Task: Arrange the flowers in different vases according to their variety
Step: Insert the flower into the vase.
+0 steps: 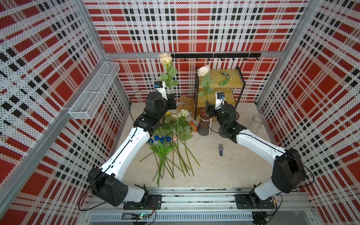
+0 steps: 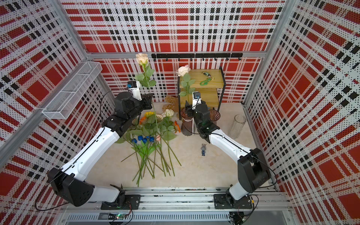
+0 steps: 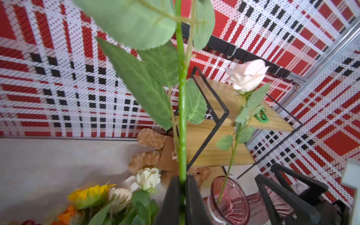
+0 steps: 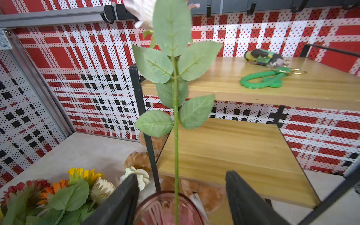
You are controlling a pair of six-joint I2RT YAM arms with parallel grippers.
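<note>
Right wrist view: the right gripper (image 4: 181,174) has its flat black fingers (image 4: 124,196) spread wide apart, one on each side of a thin green stem and clear of it. That stem is the rose (image 1: 203,71) standing upright in a ribbed vase (image 1: 204,124) of smoky pink-brown glass with a flared rim. The vase stands just in front of the shelf (image 1: 220,78), three pale wood boards in a black metal frame. In the left wrist view the left gripper (image 3: 182,178) is pinched tight on the smooth green stem of a second rose (image 1: 166,59). This one is held upright above the pile, its cream bloom high and its leaves matte, veined and saw-edged.

In both top views there are three vases: the ribbed one with the rose, a twin vase (image 2: 214,116) largely hidden behind the right arm, and a smooth clear cylinder (image 1: 257,123) near the right wall. Roses also number three; the third rose (image 1: 184,112) lies on the pile (image 1: 171,155) of long-stemmed flowers on the pale, stone-like table (image 1: 214,171). In that pile are at least four small glossy blue tulips (image 1: 159,138), one pink tulip (image 1: 175,138), and frilly sunflowers (image 4: 83,173) in yellow, orange, red and cream, too overlapped to count
</note>
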